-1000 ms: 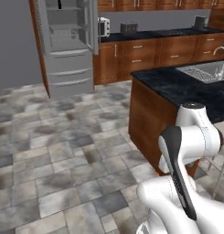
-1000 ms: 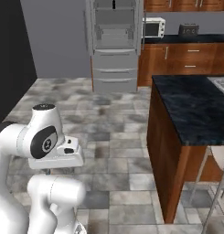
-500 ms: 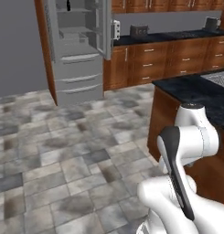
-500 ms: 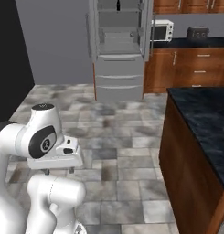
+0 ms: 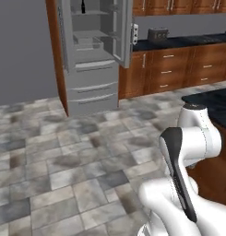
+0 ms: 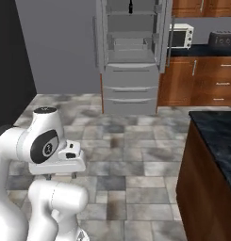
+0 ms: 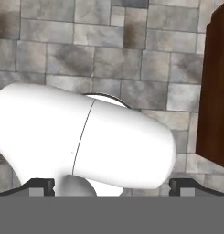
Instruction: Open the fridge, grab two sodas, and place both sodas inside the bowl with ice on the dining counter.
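Standing open well ahead, fridge [image 6: 131, 56], tool [image 7: 111, 185] spread empty

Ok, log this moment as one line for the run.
fridge: doors open | black bottle: on upper shelf | gripper: open, empty, pointing at floor | dining counter: right of arm

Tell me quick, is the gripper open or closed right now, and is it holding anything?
Gripper: open, tips wide apart, holding nothing.
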Controlling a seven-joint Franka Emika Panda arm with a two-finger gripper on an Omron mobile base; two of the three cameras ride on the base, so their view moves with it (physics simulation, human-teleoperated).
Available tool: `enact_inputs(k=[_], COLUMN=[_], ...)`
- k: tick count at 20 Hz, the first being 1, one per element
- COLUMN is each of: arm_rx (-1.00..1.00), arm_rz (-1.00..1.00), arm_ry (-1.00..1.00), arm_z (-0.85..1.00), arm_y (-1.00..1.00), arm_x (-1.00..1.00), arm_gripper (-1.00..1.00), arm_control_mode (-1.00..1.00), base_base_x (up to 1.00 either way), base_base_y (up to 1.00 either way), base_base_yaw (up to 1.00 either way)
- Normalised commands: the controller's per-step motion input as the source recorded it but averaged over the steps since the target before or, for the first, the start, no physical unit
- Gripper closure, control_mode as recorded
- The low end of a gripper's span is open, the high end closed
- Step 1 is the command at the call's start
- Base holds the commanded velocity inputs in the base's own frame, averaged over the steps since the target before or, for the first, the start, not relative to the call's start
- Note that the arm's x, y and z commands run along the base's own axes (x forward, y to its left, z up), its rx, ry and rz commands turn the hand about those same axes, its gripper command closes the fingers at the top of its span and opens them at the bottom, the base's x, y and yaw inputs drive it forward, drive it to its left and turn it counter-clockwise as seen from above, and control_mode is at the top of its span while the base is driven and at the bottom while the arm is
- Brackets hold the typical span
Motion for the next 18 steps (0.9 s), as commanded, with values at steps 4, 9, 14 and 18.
enact_inputs(k=[4,9,14,18], arm_rx=[0.0,0.0,0.0,0.0], arm_rz=[0.0,0.0,0.0,0.0], arm_ry=[0.0,0.0,0.0,0.0], arm_z=[0.0,0.0,0.0,0.0], arm_y=[0.0,0.0,0.0,0.0], arm_x=[0.0,0.0,0.0,0.0], arm_gripper=[-1.0,-1.0,-1.0,-1.0], arm_control_mode=[1.0,1.0,1.0,1.0], base_base_x=[1.0,1.0,1.0,1.0], base_base_y=[0.01,-0.08,-0.23,-0.3], base_base_yaw=[0.16,0.14,0.11,0.1])
